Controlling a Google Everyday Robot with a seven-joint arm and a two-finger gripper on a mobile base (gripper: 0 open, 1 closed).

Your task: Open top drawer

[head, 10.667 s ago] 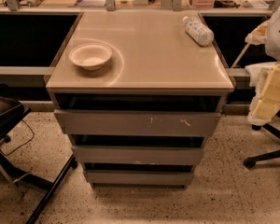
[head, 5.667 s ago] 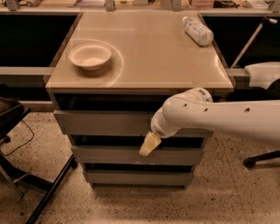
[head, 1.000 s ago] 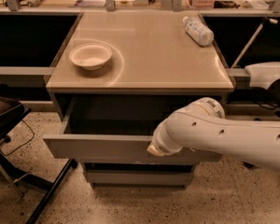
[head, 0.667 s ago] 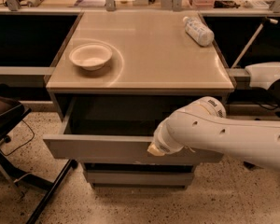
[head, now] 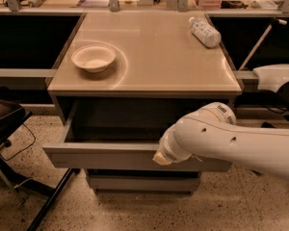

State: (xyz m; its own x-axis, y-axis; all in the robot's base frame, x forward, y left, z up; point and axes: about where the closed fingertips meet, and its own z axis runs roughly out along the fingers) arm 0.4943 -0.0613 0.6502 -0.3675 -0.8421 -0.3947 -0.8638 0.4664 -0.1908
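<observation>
The top drawer [head: 101, 156] of the grey cabinet stands pulled well out, and its shallow dark interior [head: 115, 131] shows behind the flat front panel. My gripper [head: 160, 159] is at the top edge of that front panel, right of centre, at the end of my white arm [head: 231, 143]. The arm comes in from the right and hides the right part of the panel. One of the panel's scratch marks shows just below the arm.
A white bowl [head: 93, 57] and a lying plastic bottle [head: 204, 32] sit on the cabinet top [head: 154, 61]. A lower drawer front [head: 135, 183] is shut below. A dark chair [head: 5, 124] stands at the left, with a black leg [head: 48, 206] near the cabinet's foot.
The top drawer was shut at first and is now pulled out. Over the last second it has come slightly further towards the camera, with my gripper at its front.
</observation>
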